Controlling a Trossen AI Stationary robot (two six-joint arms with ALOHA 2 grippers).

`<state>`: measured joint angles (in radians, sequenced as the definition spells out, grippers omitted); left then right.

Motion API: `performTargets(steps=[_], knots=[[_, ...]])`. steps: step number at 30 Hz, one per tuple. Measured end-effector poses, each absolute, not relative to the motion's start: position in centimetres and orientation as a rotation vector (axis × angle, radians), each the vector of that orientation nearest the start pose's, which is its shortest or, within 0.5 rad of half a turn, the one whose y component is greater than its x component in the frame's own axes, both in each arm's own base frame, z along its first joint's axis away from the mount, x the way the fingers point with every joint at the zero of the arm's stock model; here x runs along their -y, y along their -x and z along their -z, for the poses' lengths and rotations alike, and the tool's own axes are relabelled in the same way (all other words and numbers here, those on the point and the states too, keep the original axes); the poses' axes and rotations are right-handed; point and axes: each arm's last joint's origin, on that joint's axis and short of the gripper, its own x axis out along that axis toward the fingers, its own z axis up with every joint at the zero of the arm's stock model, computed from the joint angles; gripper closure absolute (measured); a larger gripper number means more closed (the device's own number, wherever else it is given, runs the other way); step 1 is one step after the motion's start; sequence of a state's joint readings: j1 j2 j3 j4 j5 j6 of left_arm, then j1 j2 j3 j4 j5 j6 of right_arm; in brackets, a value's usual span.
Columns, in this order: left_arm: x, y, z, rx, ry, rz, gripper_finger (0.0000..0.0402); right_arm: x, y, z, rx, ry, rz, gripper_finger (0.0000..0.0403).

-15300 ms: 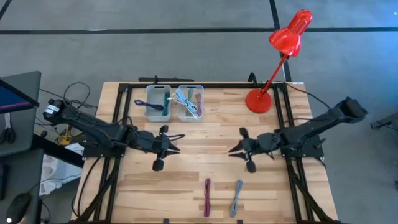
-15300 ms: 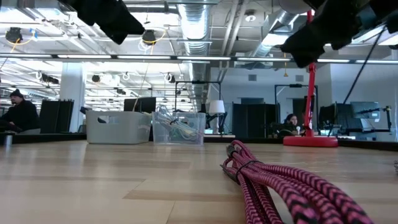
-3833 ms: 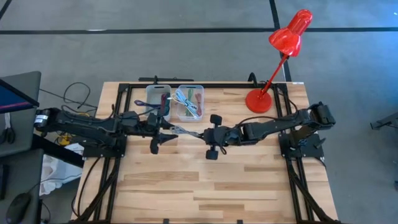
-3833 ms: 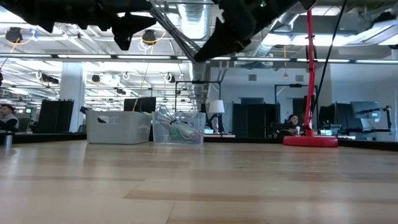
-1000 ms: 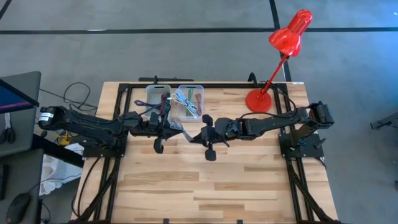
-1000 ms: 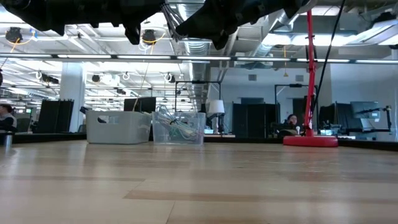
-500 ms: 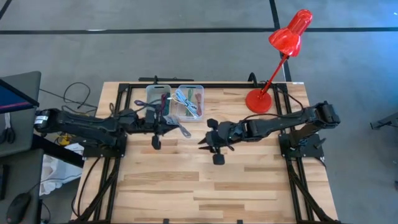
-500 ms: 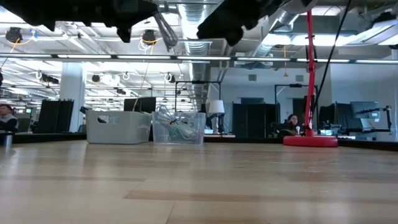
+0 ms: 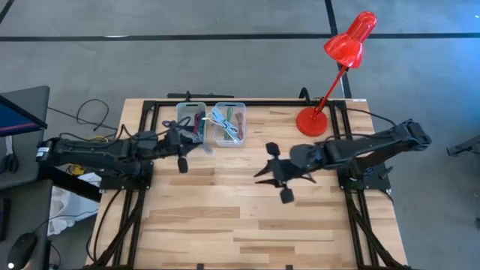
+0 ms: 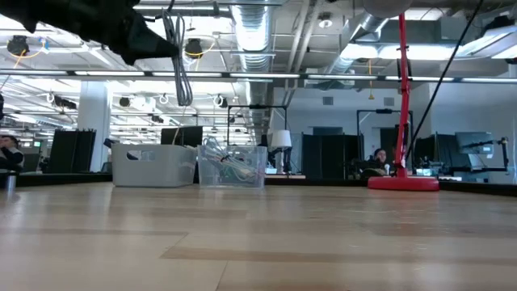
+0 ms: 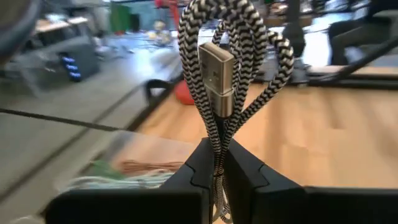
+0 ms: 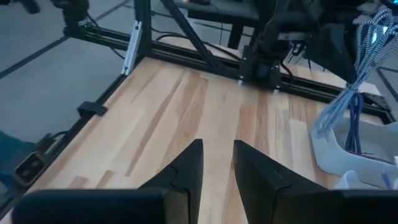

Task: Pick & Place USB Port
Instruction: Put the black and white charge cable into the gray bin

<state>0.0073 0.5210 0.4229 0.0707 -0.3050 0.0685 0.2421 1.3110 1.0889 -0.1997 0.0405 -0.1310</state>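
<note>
The left hand [image 11: 219,163] is pinched on a bundled black-and-white braided USB cable [image 11: 219,68], holding it in the air above the tabletop [image 9: 225,210], just beside the grey bin [image 9: 189,118] and the clear bin [image 9: 229,124]. The right hand [image 9: 259,174] hovers mid-tabletop, fingers spread with nothing between them

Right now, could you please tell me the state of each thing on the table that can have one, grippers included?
Left gripper: jaws shut on the braided cable, held above the bins.
Braided cable: folded in a bundle, off the table, plug showing.
Right gripper: jaws open, empty, over bare wood.
Grey bin: upright, cables inside.
Clear bin: upright, cables inside.
Red lamp: upright on the table's far side.
</note>
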Motion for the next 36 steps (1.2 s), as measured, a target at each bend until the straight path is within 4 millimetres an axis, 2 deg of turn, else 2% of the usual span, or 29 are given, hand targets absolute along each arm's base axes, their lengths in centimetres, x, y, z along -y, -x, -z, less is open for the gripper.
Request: performTargets(steps=[7,13,18,21,28,36], knots=[[-2.2,-12.5,-26.1,-0.143,-0.132,-0.580,0.0386,-9.8,-24.5,-33.8,-0.418,0.259,-0.205,0.0321],[-3.6,-12.0,-25.6,-0.173,-0.115,-0.715,0.0386,-12.6,-22.2,-34.1,-0.410,0.316,-0.158,0.0321],[-5.0,-11.6,-23.7,-0.228,-0.086,-0.821,0.0386,-14.8,-20.8,-33.8,-0.407,0.346,-0.124,0.0321],[-5.7,-11.5,-22.3,-0.230,-0.049,-0.820,0.0386,-15.9,-19.9,-33.7,-0.396,0.374,-0.116,0.0321],[-7.0,-11.1,-19.8,-0.128,0.053,-0.830,0.0383,-16.6,-19.0,-33.9,-0.366,0.377,-0.061,0.0321],[-7.3,-10.9,-19.4,-0.072,0.140,-0.854,0.0307,-16.4,-19.2,-33.8,-0.370,0.378,-0.050,0.0321]])
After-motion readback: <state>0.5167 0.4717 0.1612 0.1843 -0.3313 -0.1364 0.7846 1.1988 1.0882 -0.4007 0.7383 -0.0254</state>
